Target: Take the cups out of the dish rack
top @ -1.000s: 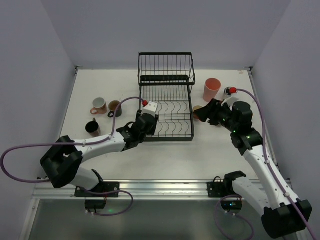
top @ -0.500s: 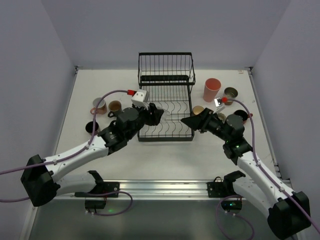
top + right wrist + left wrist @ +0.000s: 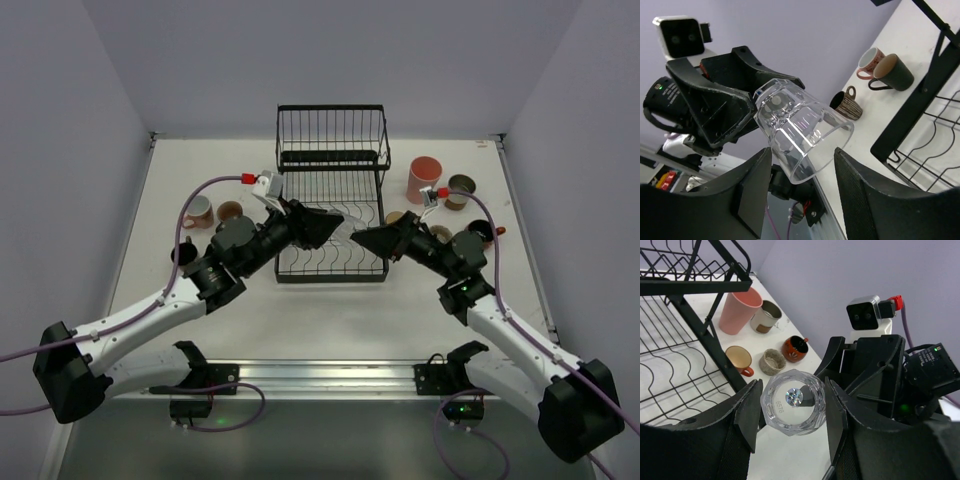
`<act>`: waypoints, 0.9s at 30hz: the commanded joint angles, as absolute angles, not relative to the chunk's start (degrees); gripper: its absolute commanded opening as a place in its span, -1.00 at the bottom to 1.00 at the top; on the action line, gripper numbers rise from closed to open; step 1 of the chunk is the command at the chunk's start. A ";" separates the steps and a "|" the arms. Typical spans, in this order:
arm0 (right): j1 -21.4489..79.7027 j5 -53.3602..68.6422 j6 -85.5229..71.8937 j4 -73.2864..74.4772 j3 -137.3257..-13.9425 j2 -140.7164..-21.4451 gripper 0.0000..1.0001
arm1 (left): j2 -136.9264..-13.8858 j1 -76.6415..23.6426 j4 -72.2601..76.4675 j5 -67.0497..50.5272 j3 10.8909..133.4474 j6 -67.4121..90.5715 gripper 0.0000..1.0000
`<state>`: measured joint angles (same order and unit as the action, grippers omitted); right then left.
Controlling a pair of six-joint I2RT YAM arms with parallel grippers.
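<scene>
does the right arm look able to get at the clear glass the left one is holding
Probably yes: the clear glass sits in the left gripper above the dish rack, mouth toward the right gripper, nothing between them.

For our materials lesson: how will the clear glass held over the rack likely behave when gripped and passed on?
The clear glass looks rigid, so it probably won't flex in the left end effector. Its glossy, tapered wall may slip. Held over the dish rack, it could crack if dropped.
</scene>
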<state>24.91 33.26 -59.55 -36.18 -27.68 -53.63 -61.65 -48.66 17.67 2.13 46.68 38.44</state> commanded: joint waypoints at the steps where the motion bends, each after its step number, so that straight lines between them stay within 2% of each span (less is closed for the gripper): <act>1: 25.93 36.02 -62.13 -44.46 -27.34 -53.88 0.02 | -60.47 -48.34 24.78 -2.11 46.58 42.62 -0.65; 3: 26.02 37.52 -63.62 -47.71 -26.72 -54.05 -0.12 | -60.99 -48.43 25.05 -2.55 46.50 42.98 -0.64; 4: 26.10 38.05 -64.59 -51.55 -26.28 -54.23 -0.38 | -61.43 -48.34 25.14 -2.98 46.41 43.15 -0.61; 7: 26.02 38.41 -68.54 -58.96 -24.70 -54.75 -0.66 | -61.96 -48.34 25.75 -3.25 45.79 43.68 -0.46; 8: 26.10 38.67 -69.69 -60.11 -24.44 -54.93 -0.83 | -61.96 -48.34 26.01 -3.16 45.44 43.94 -0.42; 10: 26.02 38.41 -70.14 -61.00 -24.00 -54.76 -0.99 | -62.05 -48.34 25.93 -3.60 45.17 43.77 -0.07; 11: 26.02 38.32 -68.92 -59.34 -24.52 -53.71 -1.00 | -62.05 -48.34 25.06 -3.78 45.09 42.90 0.08; 12: 26.02 37.54 -67.25 -51.15 -25.30 -52.83 -1.00 | -62.05 -48.43 24.18 -3.87 45.35 42.19 0.36; 14: 26.10 35.69 -57.81 -37.69 -28.11 -49.16 -1.00 | -61.00 -48.34 21.81 -3.08 45.79 39.57 0.63; 15: 26.02 32.55 -54.53 -23.96 -31.17 -47.91 -1.00 | -60.56 -48.34 18.58 -1.77 46.14 38.33 0.82; 16: 26.02 30.17 -51.27 -17.64 -32.42 -46.60 -1.00 | -59.08 -48.34 16.72 -0.97 46.75 35.80 0.89; 18: 26.02 26.12 -44.05 -3.78 -34.80 -43.08 -1.00 | -57.49 -48.34 11.18 3.13 47.28 33.50 1.00; 21: 26.01 15.06 -35.88 15.03 -39.10 -41.75 -1.00 | -53.19 -48.34 5.46 7.10 47.55 29.01 1.00; 24: 25.84 3.11 -30.77 28.59 -43.67 -45.15 -1.00 | -51.42 -48.34 -3.66 9.13 48.51 24.53 1.00; 27: 25.58 -8.32 -28.31 35.75 -45.96 -50.51 -1.00 | -49.93 -48.43 -12.64 10.10 49.13 20.84 1.00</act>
